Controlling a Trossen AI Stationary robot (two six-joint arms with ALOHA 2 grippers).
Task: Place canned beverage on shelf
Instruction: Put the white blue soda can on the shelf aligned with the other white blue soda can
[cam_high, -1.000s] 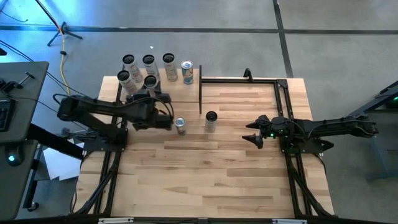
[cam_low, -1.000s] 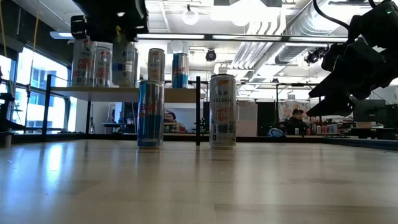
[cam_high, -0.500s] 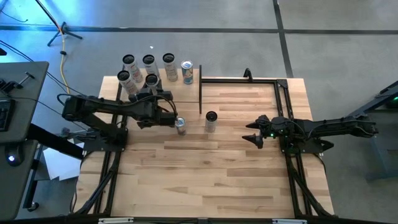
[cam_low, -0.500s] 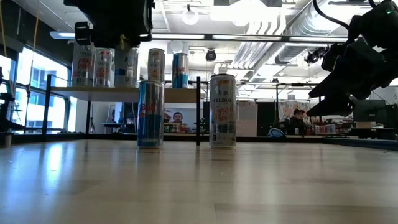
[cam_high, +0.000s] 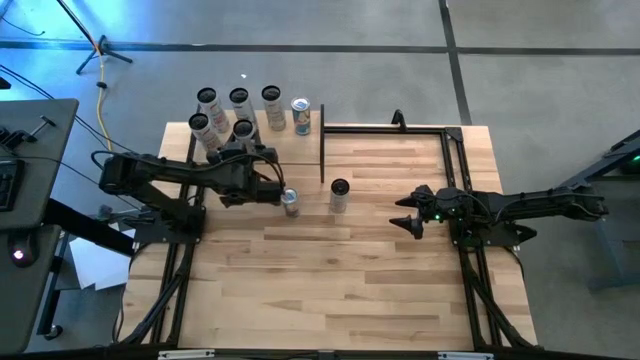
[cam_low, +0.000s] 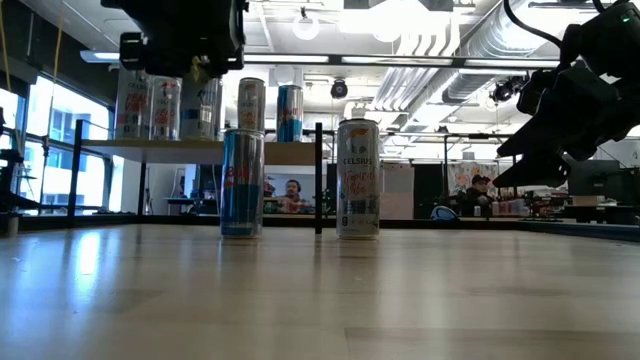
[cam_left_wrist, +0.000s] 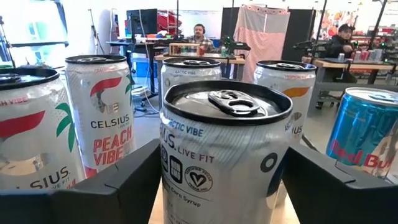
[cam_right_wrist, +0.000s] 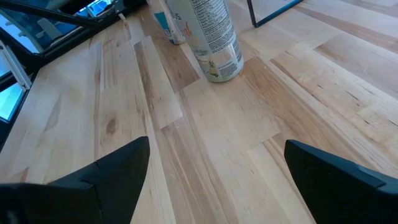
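A white Celsius can (cam_left_wrist: 224, 162) stands upright on the pale shelf board (cam_low: 190, 148) at the table's far left, among several other cans (cam_left_wrist: 99, 118). My left gripper (cam_left_wrist: 224, 149) reaches level toward the far edge and is open. Its fingers stand on either side of this can (cam_high: 243, 128), with a thin strip of board showing on each side. On the table below stand a blue can (cam_low: 242, 182) and a white Celsius can (cam_low: 358, 178). My right gripper (cam_high: 410, 222) waits open at the table's right, holding nothing.
A bare black metal frame (cam_high: 385, 130) runs along the far right of the table, with an upright post (cam_low: 318, 178) between the two standing cans. The plank tabletop (cam_high: 340, 290) stretches toward the near edge. People sit at desks in the room beyond.
My left gripper has sunk a little over the shelf's cans and shifted slightly toward the table's right, then kept still. The cans on the shelf and on the table stand where they were.
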